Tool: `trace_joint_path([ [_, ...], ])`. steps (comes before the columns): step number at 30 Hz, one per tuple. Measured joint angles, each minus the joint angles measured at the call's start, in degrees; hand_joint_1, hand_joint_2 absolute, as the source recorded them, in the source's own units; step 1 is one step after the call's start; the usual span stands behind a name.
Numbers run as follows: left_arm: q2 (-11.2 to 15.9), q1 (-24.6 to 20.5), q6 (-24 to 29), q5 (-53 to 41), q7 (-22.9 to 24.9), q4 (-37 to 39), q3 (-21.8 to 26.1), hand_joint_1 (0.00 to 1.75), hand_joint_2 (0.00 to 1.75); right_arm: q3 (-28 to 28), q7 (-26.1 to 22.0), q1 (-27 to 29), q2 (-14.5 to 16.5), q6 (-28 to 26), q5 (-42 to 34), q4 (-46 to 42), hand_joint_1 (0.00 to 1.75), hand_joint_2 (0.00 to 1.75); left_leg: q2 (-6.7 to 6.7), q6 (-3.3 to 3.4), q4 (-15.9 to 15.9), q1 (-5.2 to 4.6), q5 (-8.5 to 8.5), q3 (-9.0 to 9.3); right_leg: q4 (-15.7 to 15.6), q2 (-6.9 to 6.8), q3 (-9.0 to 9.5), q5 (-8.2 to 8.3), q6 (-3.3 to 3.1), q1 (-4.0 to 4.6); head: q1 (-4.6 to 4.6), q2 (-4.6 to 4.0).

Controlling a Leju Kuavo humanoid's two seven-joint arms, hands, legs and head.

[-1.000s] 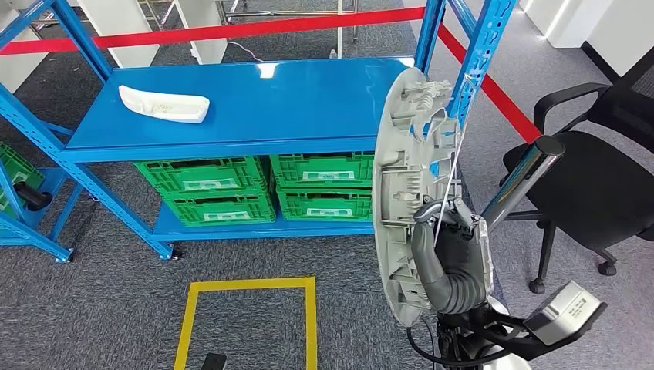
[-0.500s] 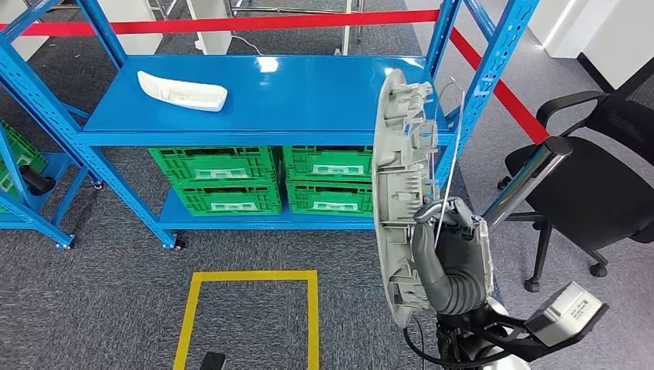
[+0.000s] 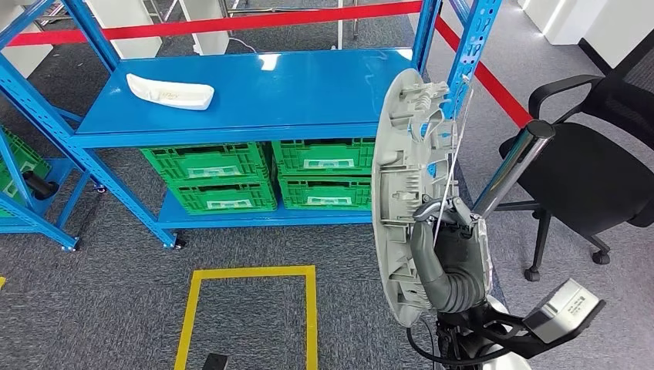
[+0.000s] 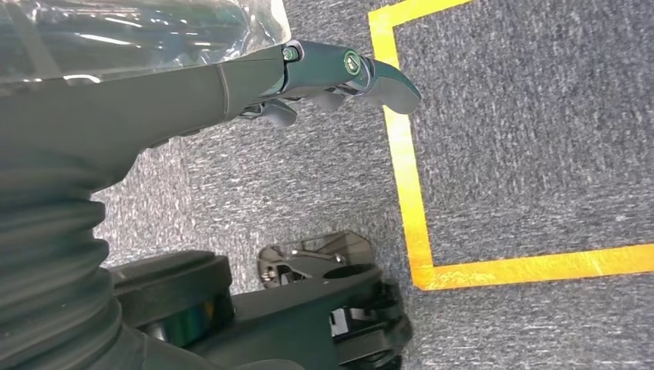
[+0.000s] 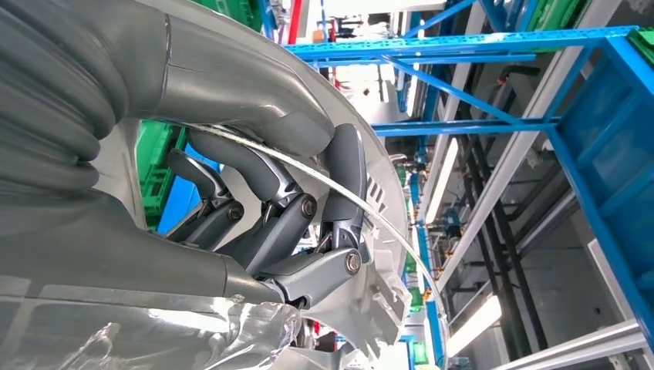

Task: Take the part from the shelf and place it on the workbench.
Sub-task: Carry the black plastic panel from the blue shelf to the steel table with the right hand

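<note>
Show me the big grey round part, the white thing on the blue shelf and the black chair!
big grey round part (image 3: pixel 395 193): head view, ribbed inner face.
white thing (image 3: pixel 170 92): head view, its middle.
black chair (image 3: pixel 598 181): head view, seat.

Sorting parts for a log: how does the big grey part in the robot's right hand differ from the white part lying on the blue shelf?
The grey part is a large round disc with ribs and clips on its face; the white part is a small, long, tray-like shape. The grey part stands on edge, gripped by the right hand; the white part lies flat and untouched on the blue shelf. Both look like moulded plastic.
</note>
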Motion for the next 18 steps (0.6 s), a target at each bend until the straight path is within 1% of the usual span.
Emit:
trace_joint_path([
  [1,0.0,0.0,0.0,0.0,0.0,0.0,0.0,0.00,1.75,0.0,0.0,0.0,0.0,0.0,-0.1,0.0,1.75,1.75,0.00,0.07,-1.5,0.02,1.11,1.14,0.0,0.04,-0.10,0.11,0.07,0.00,-0.01,0.00],
  [3,0.0,0.0,0.0,0.0,0.0,0.0,0.0,0.00,1.75,0.0,0.0,0.1,0.0,-0.1,-0.3,0.0,1.75,1.75,-0.08,0.52,-8.8,-0.02,4.47,5.35,0.1,0.11,-0.19,0.30,0.31,0.01,0.01,0.00],
  [4,0.0,0.0,0.0,0.1,0.0,0.0,0.0,0.00,1.75,0.0,0.0,0.1,0.0,-0.1,-0.4,0.0,1.75,1.75,-0.15,0.85,-12.1,-0.13,5.62,7.05,0.1,0.15,-0.31,0.43,0.54,0.08,0.02,0.00],
  [5,0.1,-0.1,0.0,0.1,0.0,0.0,0.0,0.00,1.75,0.0,0.0,0.1,0.0,-0.1,-0.4,0.0,1.75,1.75,-0.21,1.18,-14.3,-0.27,6.12,8.02,0.1,0.16,-0.52,0.62,0.86,0.11,0.03,0.00],
  [7,0.1,-0.1,0.0,0.1,0.0,0.0,-0.1,0.00,1.75,0.0,0.0,0.1,0.0,-0.2,-0.5,0.0,1.75,1.75,-0.27,1.77,-15.4,-0.53,6.21,7.98,0.0,0.15,-0.99,1.10,1.66,0.14,0.04,0.00],
  [8,0.1,0.0,0.0,0.1,0.0,0.0,-0.1,0.00,1.75,0.0,0.0,0.1,0.0,-0.2,-0.5,0.0,1.75,1.75,-0.23,2.15,-15.7,-0.44,6.42,7.82,-0.1,0.12,-1.16,1.20,2.05,0.09,0.05,0.00],
  [9,0.1,0.0,0.1,0.1,0.0,0.0,-0.1,0.00,1.75,-0.1,0.0,0.2,0.0,-0.2,-0.5,0.0,1.75,1.75,-0.16,2.54,-16.1,-0.35,6.77,7.72,0.1,0.12,-1.31,0.93,2.36,0.07,0.08,0.00],
  [10,0.1,0.0,0.1,0.1,0.0,0.0,-0.1,0.00,1.75,-0.1,0.0,0.2,0.0,-0.3,-0.5,0.0,1.75,1.75,-0.09,2.98,-16.4,-0.25,7.14,7.61,1.1,0.13,-1.74,-0.06,2.60,0.05,0.15,0.00],
  [11,0.0,-0.1,0.1,0.1,0.0,0.0,-0.1,0.00,1.75,-0.1,0.0,0.2,0.0,-0.3,-0.5,0.0,1.75,1.75,-0.02,3.31,-16.6,-0.14,7.45,7.45,3.3,0.15,-2.59,-1.76,2.75,0.04,0.25,0.00],
  [13,0.0,-0.1,0.0,0.1,0.0,0.0,-0.2,0.00,1.75,-0.1,0.0,0.3,0.0,-0.4,-0.5,0.0,1.75,1.75,0.06,3.63,-16.5,-0.25,7.76,6.93,10.2,0.19,-5.14,-5.79,2.94,0.02,0.43,0.00],
  [14,0.0,-0.1,0.0,0.1,0.0,0.0,-0.2,0.00,1.75,-0.1,0.0,0.3,0.0,-0.4,-0.6,0.1,1.75,1.75,0.08,3.68,-16.4,-0.31,7.87,6.69,13.1,0.20,-6.10,-6.96,3.01,0.01,0.46,0.00],
  [15,0.0,0.0,0.0,0.1,0.0,0.0,-0.3,0.00,1.75,-0.1,0.1,0.4,0.0,-0.5,-0.6,0.1,1.75,1.75,0.09,3.70,-16.3,-0.35,7.96,6.46,14.4,0.20,-6.30,-7.09,3.04,0.01,0.48,0.00],
  [16,0.0,0.0,0.1,0.2,0.0,0.0,-0.3,0.00,1.75,-0.1,0.1,0.4,0.0,-0.5,-0.7,0.1,1.75,1.75,0.09,3.67,-16.2,-0.37,8.03,6.26,13.5,0.20,-5.47,-6.14,3.03,0.01,0.50,0.00],
  [17,0.0,0.0,0.1,0.2,0.0,0.0,-0.3,0.00,1.75,-0.1,0.1,0.4,0.0,-0.5,-0.7,0.1,1.75,1.75,0.08,3.61,-15.9,-0.37,8.04,6.09,10.7,0.20,-3.73,-4.42,2.96,0.01,0.51,0.00],
  [18,0.0,-0.1,0.1,0.2,0.0,0.0,-0.4,0.00,1.75,-0.1,0.1,0.3,0.0,-0.5,-0.7,0.1,1.75,1.75,0.06,3.48,-15.6,-0.37,8.00,5.89,7.0,0.18,-1.67,-2.87,2.81,0.02,0.53,0.00],
])
